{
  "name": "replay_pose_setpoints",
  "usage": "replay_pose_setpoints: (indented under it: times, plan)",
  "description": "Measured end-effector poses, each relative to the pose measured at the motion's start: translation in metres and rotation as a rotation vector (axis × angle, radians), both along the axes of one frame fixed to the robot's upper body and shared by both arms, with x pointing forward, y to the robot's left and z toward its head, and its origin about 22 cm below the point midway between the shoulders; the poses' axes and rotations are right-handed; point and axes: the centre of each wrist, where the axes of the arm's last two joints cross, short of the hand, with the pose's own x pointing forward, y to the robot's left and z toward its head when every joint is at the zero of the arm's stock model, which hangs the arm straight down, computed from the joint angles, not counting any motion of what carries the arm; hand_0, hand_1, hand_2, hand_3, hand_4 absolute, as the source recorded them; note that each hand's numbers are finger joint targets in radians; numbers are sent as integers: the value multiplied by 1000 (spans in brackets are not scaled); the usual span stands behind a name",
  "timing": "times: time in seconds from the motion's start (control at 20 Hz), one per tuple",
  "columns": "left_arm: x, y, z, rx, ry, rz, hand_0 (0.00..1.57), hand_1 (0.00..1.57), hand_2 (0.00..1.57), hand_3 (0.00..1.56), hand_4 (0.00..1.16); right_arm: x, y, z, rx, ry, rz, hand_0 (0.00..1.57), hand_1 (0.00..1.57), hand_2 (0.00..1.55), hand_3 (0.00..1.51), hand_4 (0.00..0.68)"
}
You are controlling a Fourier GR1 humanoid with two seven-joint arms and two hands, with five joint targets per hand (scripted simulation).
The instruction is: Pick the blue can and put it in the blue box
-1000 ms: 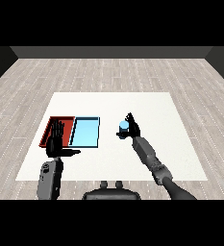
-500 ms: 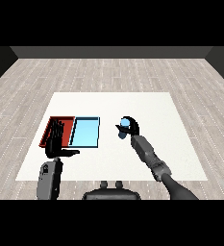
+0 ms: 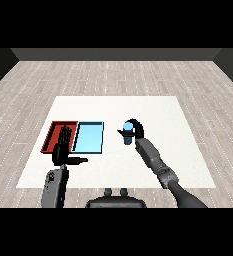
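Observation:
The blue can (image 3: 127,134) stands upright on the white table, right of the trays. My right hand (image 3: 136,129) is curled round it, fingers arching over its top and far side. The light blue tray (image 3: 89,137) lies to the can's left, with nothing in it. My left hand (image 3: 63,148) is raised with straight fingers and the thumb out to the right, in front of the seam between the two trays, holding nothing.
The red tray (image 3: 55,134) lies flush against the blue tray's left side, partly hidden behind my left hand. The white table (image 3: 153,107) stretches on beyond and to the right of the can. Wooden floor surrounds it.
My right hand has closed from an open reach to curled round the blue can. The can has stayed about where it was. The left hand has moved slightly right.

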Motion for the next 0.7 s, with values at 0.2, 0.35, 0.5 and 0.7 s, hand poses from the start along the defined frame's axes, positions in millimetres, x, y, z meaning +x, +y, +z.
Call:
replay_pose_setpoints:
  times: [0.2,0.35,0.5,0.7]
  plan:
    - [6,-11,-7,11,18,-40,0,0,0,0,0,10,-7,21,-48,-51,11,1432,1432,1449,1399,623]
    - [12,-18,-4,15,47,-69,0,0,0,0,0,18,-5,44,-88,-98,21,1440,1440,1449,1394,620]
    - [14,-33,-4,26,80,-110,0,0,0,0,0,21,-11,61,-111,-150,38,1436,1436,1440,1406,620]
    - [21,-62,-11,40,122,-145,0,0,0,0,0,16,-11,75,-144,-191,51,1419,1419,1447,1404,616]
